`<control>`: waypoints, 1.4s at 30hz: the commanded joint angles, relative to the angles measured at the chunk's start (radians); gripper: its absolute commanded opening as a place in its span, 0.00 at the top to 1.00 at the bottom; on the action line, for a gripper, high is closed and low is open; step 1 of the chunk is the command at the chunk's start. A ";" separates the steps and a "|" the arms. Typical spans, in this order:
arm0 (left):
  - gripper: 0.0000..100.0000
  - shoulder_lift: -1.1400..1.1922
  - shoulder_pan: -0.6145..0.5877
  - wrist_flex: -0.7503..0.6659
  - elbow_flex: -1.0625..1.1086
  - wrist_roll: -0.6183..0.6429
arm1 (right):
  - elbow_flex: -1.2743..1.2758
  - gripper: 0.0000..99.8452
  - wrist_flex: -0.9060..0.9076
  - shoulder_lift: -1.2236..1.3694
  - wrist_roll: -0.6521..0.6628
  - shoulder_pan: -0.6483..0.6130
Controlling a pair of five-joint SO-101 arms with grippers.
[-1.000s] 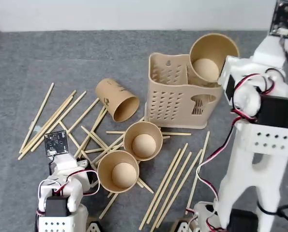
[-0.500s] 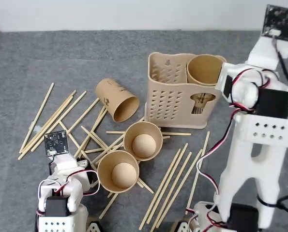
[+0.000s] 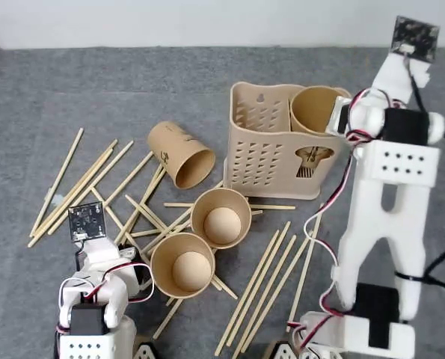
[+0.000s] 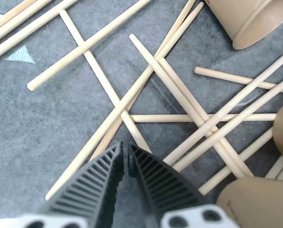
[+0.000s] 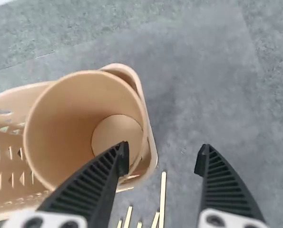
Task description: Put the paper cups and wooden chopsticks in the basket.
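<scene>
The grey table point(image 3: 132, 82) holds everything. The tall right arm point(image 3: 390, 194) stands beside the basket point(image 3: 271, 146), which is upright toward the far side. One paper cup point(image 3: 317, 108) sits upright in the basket, in the part nearest that arm. The right gripper point(image 5: 164, 147) hangs just above it with its jaws wide apart and nothing between them; one finger is over the cup's mouth and the other is outside the basket.

Three more cups wait on the table. A tipped cup point(image 3: 181, 155) lies on its side next to the basket; two standing cups point(image 3: 221, 217) touch each other in front of it, and they look closer to the short left arm point(image 3: 95, 299).

Wooden chopsticks point(image 4: 129, 93) lie flat and crossed all around. The left gripper point(image 4: 125, 147) is pressed together with nothing in it; its tips sit right above a pile of sticks. The closest stick runs slanting away from the tips, so the jaws would probably have to open across it.
</scene>
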 commanded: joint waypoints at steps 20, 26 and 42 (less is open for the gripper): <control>0.98 -0.002 -0.008 0.002 -0.013 0.011 | -0.075 0.99 -0.130 0.110 -0.011 0.033; 0.98 -0.002 -0.008 0.002 -0.013 0.011 | -0.086 0.99 -0.171 0.105 -0.006 0.122; 0.98 -0.002 -0.008 0.002 -0.013 0.011 | -0.091 0.96 -0.101 0.099 -0.002 0.176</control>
